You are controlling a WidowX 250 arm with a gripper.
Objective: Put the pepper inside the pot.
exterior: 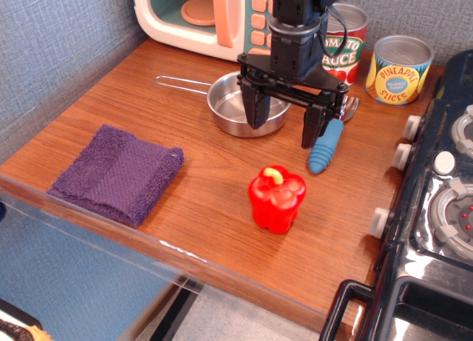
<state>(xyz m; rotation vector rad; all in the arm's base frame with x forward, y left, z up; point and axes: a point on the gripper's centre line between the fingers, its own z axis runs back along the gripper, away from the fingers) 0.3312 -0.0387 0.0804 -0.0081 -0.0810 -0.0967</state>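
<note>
The red pepper [276, 199] with a yellow-green stem stands upright on the wooden counter, near its front edge. The shiny steel pot [235, 108] with a thin wire handle sits empty behind it, partly hidden by my arm. My gripper [284, 128] is open and empty, fingers pointing down. It hangs above the counter between the pot and the pepper, just behind the pepper.
A blue-handled fork [327, 144] lies right of the gripper. A tomato sauce can [349, 38] and a pineapple can [398, 69] stand at the back. A toy microwave [203, 15] is back left, a purple cloth [119, 172] front left, a toy stove [436, 208] at right.
</note>
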